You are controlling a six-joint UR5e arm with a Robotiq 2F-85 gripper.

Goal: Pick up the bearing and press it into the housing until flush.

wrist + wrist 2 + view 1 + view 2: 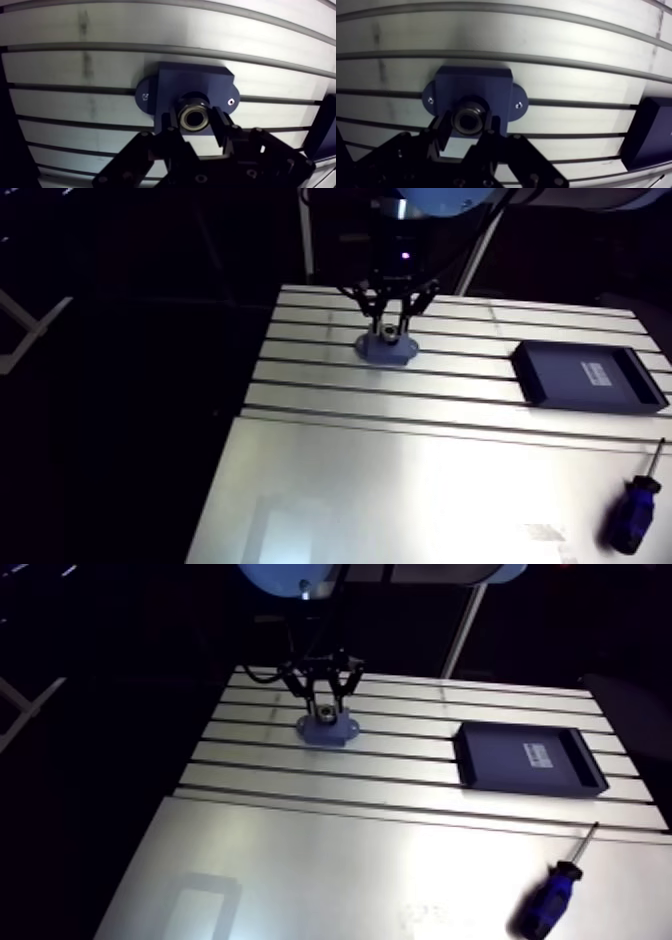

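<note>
Steel ring bearing point(194, 116) pinched btwn jaws, centred over dark-blue flanged housing point(200, 82), axis vertical; prob. needs straight push down.

1 arm point(290, 576) reaches down from above, wrist point(398, 250) vertical. End effector point(194, 119) points straight down, 2 dark fingers point(220, 129) slightly apart, clamped on either side of bearing point(468, 119).

You have the housing point(197, 82), a dark blue block with two rounded screw ears, lying flat on the table point(100, 60), upper centre in the arm view. The bearing point(194, 116), a silvery ring with a dark bore, stands axis-upright at the housing's bore, clamped by the hand point(194, 122). Flush seating cannot be judged.
</note>
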